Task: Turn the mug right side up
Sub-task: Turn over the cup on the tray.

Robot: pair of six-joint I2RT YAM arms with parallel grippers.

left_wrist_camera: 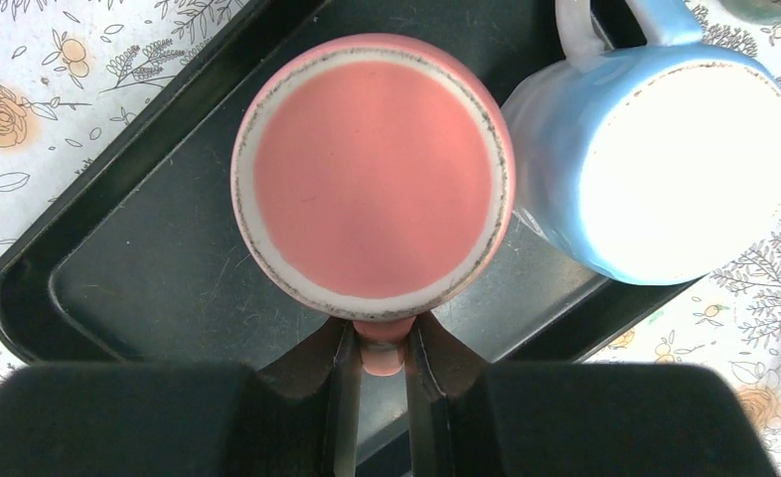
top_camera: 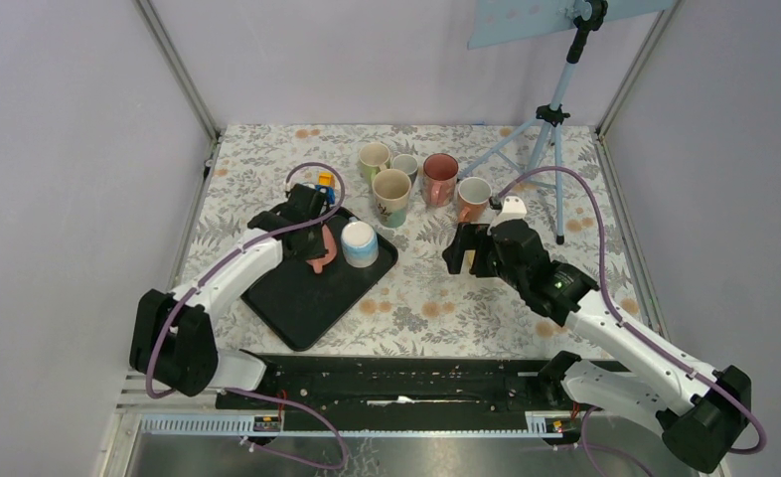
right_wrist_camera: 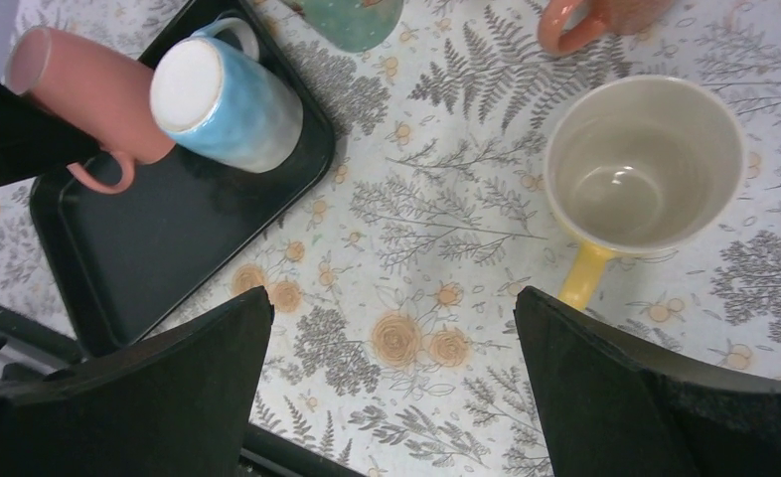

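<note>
Left jaws clench the pink mug (left_wrist_camera: 372, 179) by its handle (left_wrist_camera: 383, 356) (pale-ringed base showing); right jaws gape.

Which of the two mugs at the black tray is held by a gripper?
The pink mug: the left gripper is shut on its handle. The blue mug beside it stands upside down on the tray, and no gripper holds it.

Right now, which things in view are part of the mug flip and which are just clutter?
In the job: upside-down pink mug, left gripper shut on its handle, black tray beneath.
Lying about: blue mug (also upside down, untouched), upright mugs on the table, tripod, right gripper open.
</note>
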